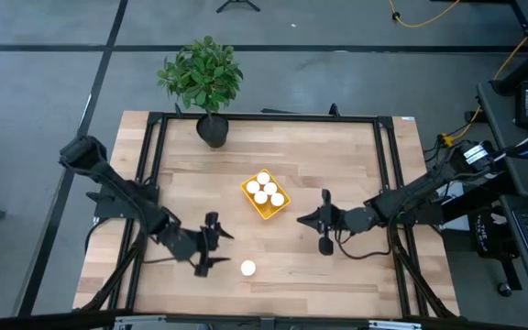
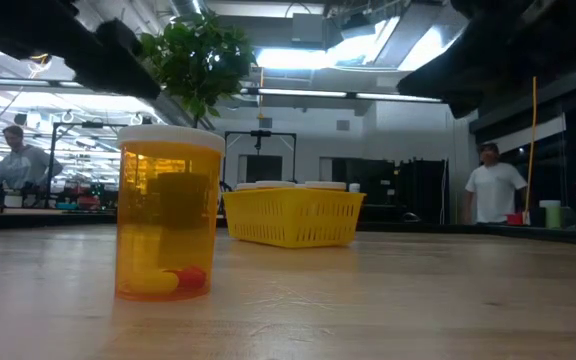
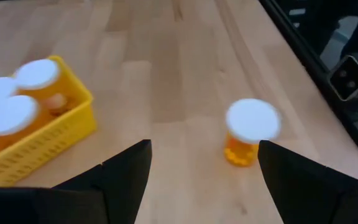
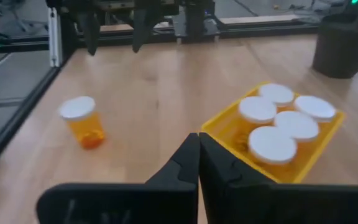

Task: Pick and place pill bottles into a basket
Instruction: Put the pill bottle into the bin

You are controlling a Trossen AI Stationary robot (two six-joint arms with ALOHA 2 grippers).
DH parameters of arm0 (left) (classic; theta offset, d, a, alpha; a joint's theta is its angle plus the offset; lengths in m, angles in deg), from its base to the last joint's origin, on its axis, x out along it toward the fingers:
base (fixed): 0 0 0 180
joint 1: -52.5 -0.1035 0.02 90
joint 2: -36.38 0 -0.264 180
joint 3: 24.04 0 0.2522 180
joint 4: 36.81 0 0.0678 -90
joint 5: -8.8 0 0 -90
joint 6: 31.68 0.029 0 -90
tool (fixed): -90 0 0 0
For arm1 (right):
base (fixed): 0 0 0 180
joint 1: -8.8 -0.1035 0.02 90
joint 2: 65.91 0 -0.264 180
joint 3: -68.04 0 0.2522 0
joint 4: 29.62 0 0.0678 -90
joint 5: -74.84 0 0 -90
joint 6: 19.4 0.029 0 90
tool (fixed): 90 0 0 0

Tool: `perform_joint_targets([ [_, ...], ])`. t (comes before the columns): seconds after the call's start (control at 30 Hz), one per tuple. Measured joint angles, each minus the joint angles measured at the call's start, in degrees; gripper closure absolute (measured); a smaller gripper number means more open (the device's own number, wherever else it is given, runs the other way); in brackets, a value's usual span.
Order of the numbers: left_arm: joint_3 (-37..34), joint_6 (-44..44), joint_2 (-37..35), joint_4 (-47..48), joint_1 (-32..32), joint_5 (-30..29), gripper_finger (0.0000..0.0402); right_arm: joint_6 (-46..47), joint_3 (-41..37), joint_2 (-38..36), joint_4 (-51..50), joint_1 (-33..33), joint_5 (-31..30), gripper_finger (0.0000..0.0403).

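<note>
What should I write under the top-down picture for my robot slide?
Five pill bottles sit in the yellow basket; the open left gripper nears the last bottle.

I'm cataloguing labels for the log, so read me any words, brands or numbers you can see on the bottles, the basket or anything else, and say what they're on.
No text can be read in any view.
Loose bottle: a dark patch shows through the orange body, possibly a label; nothing readable.
Bottles in the basket: plain white caps, no print.
Basket: plain yellow, no marking.
Background room in the low view: no sign clear enough to read.
</note>
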Motion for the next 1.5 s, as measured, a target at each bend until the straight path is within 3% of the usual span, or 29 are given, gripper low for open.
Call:
perform_joint_targets([
  [0.27,9.3,-3.1,12.0,0.3,3.9,-2.3,0.0113,1.6,0.0,0.0,0.1,-3.9,-2.0,0.0395],
  [0.6,13.6,-8.3,21.2,0.2,4.0,-2.9,0.0113,2.6,0.0,0.0,0.3,-7.1,-4.6,0.0394],
  [1.1,15.1,-10.1,23.9,-0.1,1.9,-3.3,0.0113,3.6,0.0,0.0,0.8,-7.7,-4.6,0.0394],
  [1.5,15.1,-9.9,23.9,0.0,-0.5,1.7,0.0116,3.0,0.0,0.0,0.7,-7.7,-4.6,0.0394],
])
